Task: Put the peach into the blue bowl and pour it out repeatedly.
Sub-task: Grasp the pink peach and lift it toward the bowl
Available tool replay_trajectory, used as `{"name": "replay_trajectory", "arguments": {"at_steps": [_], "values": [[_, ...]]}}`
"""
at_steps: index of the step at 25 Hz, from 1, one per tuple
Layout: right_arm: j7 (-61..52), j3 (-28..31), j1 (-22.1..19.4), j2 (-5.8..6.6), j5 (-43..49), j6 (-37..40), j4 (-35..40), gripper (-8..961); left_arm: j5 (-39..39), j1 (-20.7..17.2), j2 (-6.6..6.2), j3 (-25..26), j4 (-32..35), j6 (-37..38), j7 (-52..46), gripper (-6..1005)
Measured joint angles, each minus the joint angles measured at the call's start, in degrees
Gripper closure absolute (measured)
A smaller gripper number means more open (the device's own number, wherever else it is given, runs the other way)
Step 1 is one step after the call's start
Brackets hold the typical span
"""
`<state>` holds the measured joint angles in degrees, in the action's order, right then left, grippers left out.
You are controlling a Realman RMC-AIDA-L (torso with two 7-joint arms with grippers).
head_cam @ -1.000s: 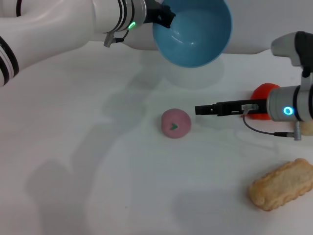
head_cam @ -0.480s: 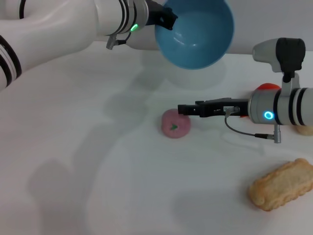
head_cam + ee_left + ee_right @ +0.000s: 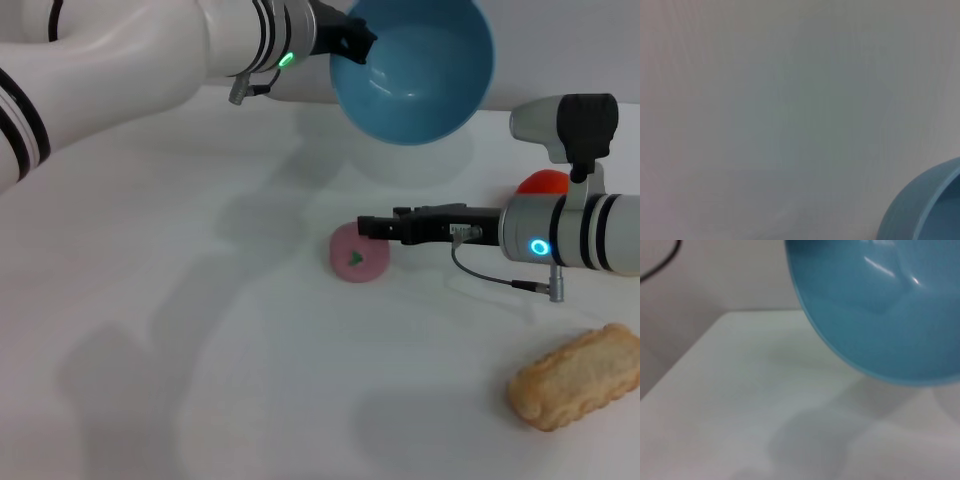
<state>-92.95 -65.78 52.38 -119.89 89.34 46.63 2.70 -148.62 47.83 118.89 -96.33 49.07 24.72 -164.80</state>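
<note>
left tool (image 3: 352, 45) clamped on blue bowl (image 3: 415, 70) rim, held tilted above counter (image 3: 150, 300), likely ready to receive | bowl holds nothing | peach (image 3: 357, 254) on counter below bowl | right tool (image 3: 368, 227) at peach's top edge, apart or together: cannot tell | red-orange fruit (image 3: 545, 183), bread-like piece (image 3: 577, 376) far right

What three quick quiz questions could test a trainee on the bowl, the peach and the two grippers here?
1. True or false: the peach lies inside the blue bowl.
2. Which gripper holds the bowl's rim? A left B right
3. Fill in: the right gripper reaches over the ____.

Key:
1. False; it lies on the table, and the bowl is tilted in the air.
2. A, the left gripper.
3. Peach.
</note>
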Motion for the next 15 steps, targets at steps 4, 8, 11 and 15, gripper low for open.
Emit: {"name": "replay_trajectory", "arguments": {"at_steps": [4, 8, 11, 15], "values": [[1.7, 0.1, 0.1, 0.0, -1.8, -0.4, -0.8, 248, 0.2, -0.1, -0.02, -0.3, 0.1, -0.1, 0.0, 1000], [1.8, 0.1, -0.1, 0.0, -1.8, -0.5, -1.7, 248, 0.3, -0.1, -0.04, -0.4, 0.2, -0.1, 0.0, 1000], [1.9, 0.1, 0.1, 0.0, -1.8, -0.5, -2.4, 249, 0.4, 0.1, -0.01, -0.4, 0.3, -0.2, 0.0, 1000], [2.0, 0.0, 0.2, 0.0, -1.5, -0.6, -2.8, 249, 0.4, 0.1, 0.08, -0.5, 0.4, -0.4, 0.0, 1001]]}}
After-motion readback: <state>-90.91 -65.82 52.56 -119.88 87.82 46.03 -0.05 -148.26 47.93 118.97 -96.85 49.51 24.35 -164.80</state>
